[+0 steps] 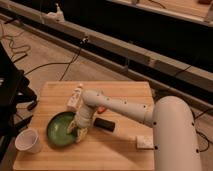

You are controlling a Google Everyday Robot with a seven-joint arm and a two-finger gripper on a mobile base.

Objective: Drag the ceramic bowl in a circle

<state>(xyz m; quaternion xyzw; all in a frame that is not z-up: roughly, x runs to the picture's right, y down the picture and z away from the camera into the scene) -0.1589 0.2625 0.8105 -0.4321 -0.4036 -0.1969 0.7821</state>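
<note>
The ceramic bowl is round, shallow and glossy green with a darker rim. It sits on the left front part of the wooden table. My gripper reaches down from the white arm and rests at the bowl's right rim, touching it. A white cup stands to the left of the bowl near the table's front corner.
A small bottle lies behind the bowl, next to the arm. A black block lies right of the gripper. A pale sponge-like square sits at the front right. A dark stand is left of the table; cables lie on the floor.
</note>
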